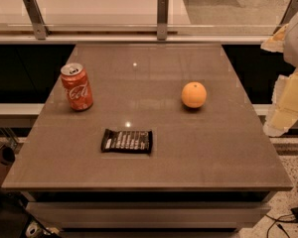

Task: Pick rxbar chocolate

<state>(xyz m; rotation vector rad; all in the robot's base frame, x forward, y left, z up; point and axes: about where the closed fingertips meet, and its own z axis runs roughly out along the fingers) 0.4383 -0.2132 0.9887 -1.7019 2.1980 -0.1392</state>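
Approach step. Flat black-wrapped rxbar chocolate (126, 141) lies untouched; pale gripper (287, 102) hangs well right of it, grip open. Next: swing over bar, descend.

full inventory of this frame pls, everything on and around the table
rxbar chocolate: 1, black wrapper with white lettering, lying flat at the table's front centre
soda can: 1, red, upright on the table's left side
orange: 1, orange, on the table right of centre, apart from the others
table: 1, grey-brown top, middle of the view
railing posts: 3, grey metal, behind the table's far edge
cables: a few, black, floor at lower right
gripper: 1, pale yellow-white, right edge of view beside the table, away from the bar
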